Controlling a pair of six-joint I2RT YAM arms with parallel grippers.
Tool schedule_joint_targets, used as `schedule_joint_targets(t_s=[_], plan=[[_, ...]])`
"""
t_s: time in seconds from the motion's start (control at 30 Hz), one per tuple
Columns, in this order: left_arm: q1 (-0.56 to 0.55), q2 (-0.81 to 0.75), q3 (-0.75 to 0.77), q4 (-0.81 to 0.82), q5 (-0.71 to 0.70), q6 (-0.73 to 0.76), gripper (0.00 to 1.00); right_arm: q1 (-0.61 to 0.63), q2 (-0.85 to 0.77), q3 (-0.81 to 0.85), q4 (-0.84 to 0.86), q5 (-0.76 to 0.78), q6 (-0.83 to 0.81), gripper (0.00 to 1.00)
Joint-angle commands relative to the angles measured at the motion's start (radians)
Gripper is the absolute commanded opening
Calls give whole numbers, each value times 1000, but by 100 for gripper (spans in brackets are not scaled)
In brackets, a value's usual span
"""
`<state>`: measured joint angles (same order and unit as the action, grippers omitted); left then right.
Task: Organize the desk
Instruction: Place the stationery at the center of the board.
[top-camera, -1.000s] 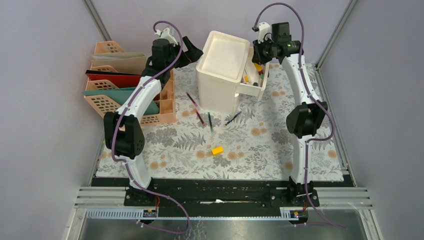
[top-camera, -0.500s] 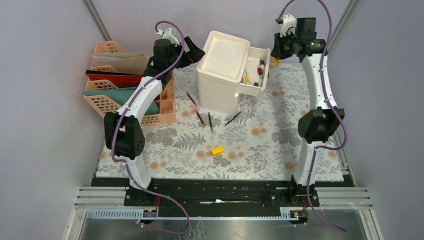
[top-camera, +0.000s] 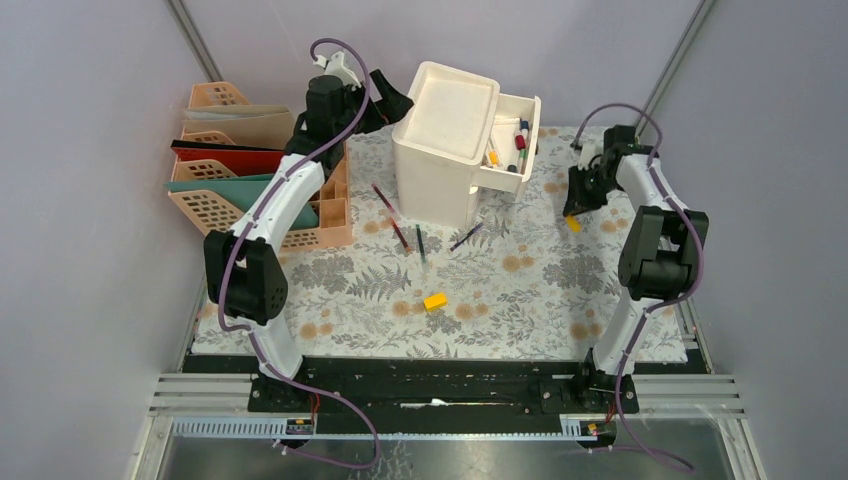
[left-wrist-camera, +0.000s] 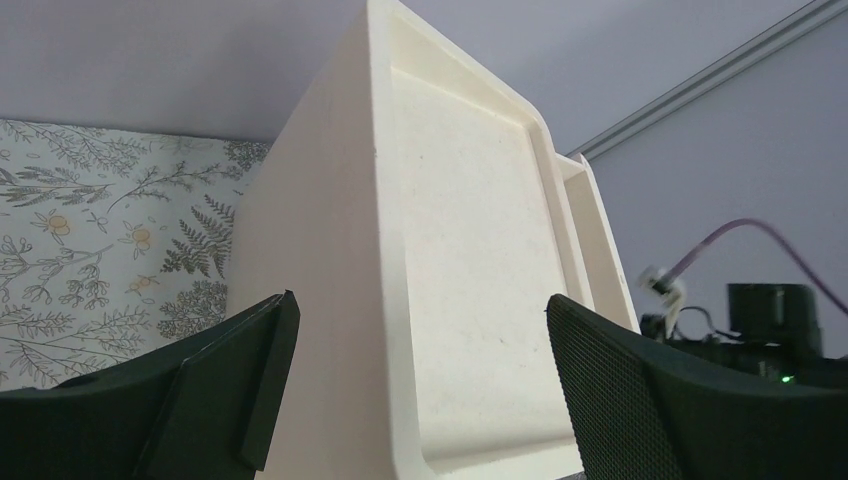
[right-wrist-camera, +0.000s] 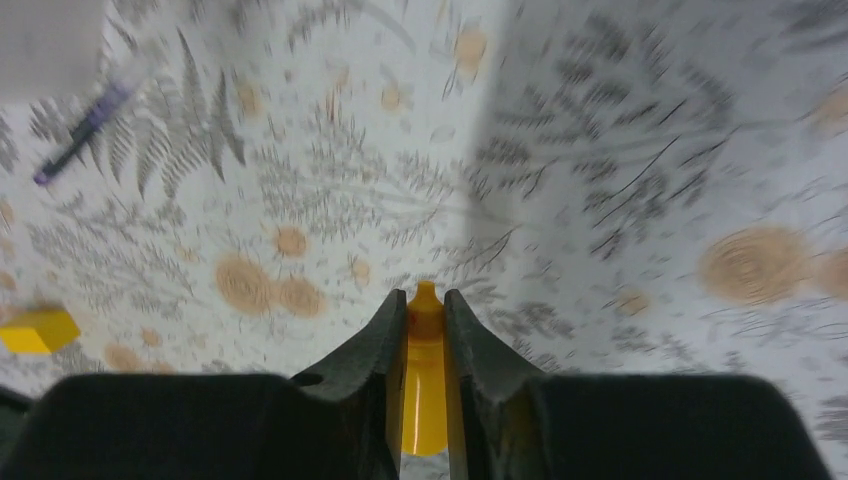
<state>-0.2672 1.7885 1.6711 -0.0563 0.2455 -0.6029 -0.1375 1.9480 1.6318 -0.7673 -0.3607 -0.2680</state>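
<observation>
Right pincer (right-wrist-camera: 424, 305) grips a yellow marker (right-wrist-camera: 424, 385), left pincer (left-wrist-camera: 418, 330) gapes; best lower it to the desk before releasing.

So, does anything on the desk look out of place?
Yes. Several pens lie scattered on the desk in front of the white box, a yellow block sits alone nearer the front edge, and the box's drawer stands open.

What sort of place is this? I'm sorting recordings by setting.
Probably a robot test cell staged as an office workspace, not a real office: plain grey walls box in a leaf-print desk, which carries a peach file rack and a white drawer box with pens in it.
</observation>
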Motion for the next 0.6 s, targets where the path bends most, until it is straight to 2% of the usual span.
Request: schedule_joint_targets(t_s=[0.0,0.2,0.57], plan=[[-8,-42,10,27,-19,1,99,13,-35,-102,-7,-22,4,6],[-19,-54,-12,28,-39,1,99,14,-9,-168,-7,-22,4,6],[-20,-77,-40,31,-49,23,99,13,18,-94,-7,-22,4,6]])
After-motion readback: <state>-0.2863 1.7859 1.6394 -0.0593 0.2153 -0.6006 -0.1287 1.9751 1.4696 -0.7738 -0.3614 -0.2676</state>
